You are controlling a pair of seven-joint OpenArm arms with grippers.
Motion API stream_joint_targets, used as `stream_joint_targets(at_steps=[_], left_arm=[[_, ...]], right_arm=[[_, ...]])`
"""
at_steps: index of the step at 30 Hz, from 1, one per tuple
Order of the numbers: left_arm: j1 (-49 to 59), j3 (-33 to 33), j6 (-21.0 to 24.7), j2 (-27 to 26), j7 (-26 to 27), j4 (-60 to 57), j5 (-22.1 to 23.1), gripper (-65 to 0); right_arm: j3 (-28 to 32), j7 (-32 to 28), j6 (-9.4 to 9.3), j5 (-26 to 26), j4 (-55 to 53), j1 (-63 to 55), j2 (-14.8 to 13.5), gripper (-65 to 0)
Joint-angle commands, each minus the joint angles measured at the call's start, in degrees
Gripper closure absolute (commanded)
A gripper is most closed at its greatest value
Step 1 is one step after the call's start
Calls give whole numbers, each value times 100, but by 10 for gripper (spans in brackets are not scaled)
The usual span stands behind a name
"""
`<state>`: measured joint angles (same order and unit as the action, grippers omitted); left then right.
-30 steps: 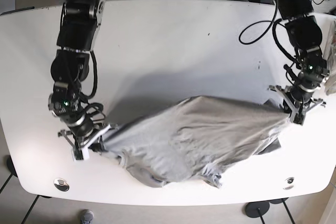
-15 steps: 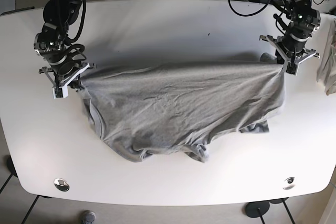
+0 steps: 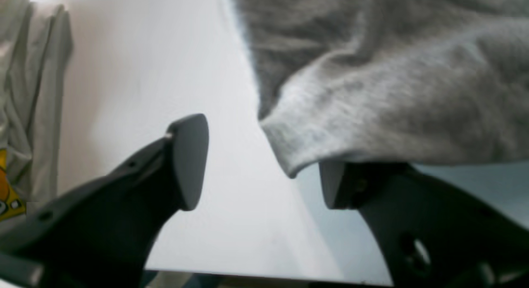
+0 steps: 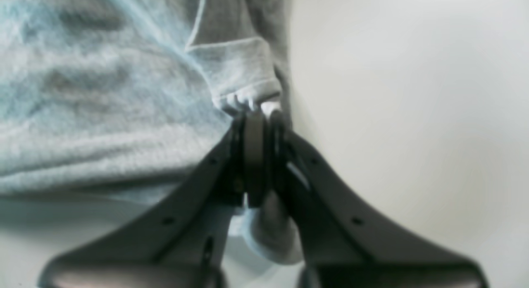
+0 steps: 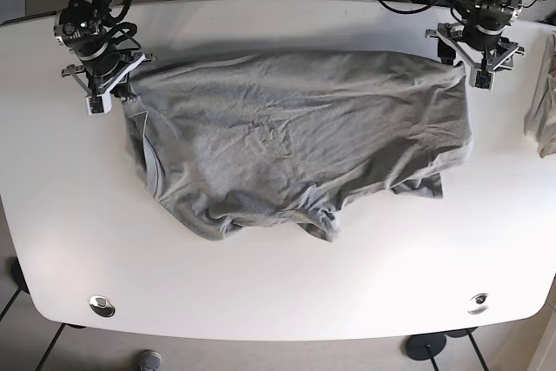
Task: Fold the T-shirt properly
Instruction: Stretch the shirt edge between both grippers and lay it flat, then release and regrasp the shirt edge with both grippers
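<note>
I see the shirt (image 5: 295,141) spread across the far half of the table (image 5: 278,301), hem side bunched toward 6 o'clock. My right gripper (image 4: 258,122), at 10 o'clock in the base view, is clenched on a hemmed shirt corner. My left gripper (image 3: 260,164), at 2 o'clock, has its jaws apart; a shirt corner drapes over one finger (image 3: 363,189), ungrasped. Another garment (image 5: 543,110) lies at the 3 o'clock edge.
</note>
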<state>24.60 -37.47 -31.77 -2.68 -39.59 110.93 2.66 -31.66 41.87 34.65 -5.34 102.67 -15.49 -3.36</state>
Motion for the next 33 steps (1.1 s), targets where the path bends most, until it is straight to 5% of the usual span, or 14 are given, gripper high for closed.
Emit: stream_joint_targets(at_steps=[1,5,7,11,13,16,20,24,27,31,33], left_arm=[[-91,-160,34,-27,104,313,47,-397],[-372,-213,25,-71,104,419,47,-397],[-425,-213,25,-71,104,436,47,-397],[-442,-521,-823,-27,104,445,47,-396],[-451,-749,-823,-18,104,445,47,-385],[-451,-908,-823,-18,104,445,143,-274],[-416,-1479,-823,-71,52,427,1181,-242],[-451,-2182,-823,-273,-775,410,2244,-242],[-451,-2578,-823,-343,-977,401,2807,-242],[-697,-2692,-823,-422,-986,383,2649,-242],[-970,-2472,-823,-466,-994,375,1910,-242]], right_arm=[[6,-130,47,-59,331,85,-73,-176],[23,-138,47,-59,348,630,-82,-491],[41,-130,47,-50,76,1008,-100,-528],[348,-130,47,11,-874,1869,-372,-528],[762,-156,29,-24,-1428,2212,-601,-530],[1236,-165,20,-6,-2395,2889,-856,-531],[1482,-332,38,-33,-3907,3874,-1014,-531],[1482,-780,47,-41,-5094,4454,-1014,-531],[1482,-780,47,-50,-5322,4498,-821,-526],[1482,-754,47,-50,-5269,4305,-627,-501],[1482,-754,47,-50,-5269,4217,-478,-352]])
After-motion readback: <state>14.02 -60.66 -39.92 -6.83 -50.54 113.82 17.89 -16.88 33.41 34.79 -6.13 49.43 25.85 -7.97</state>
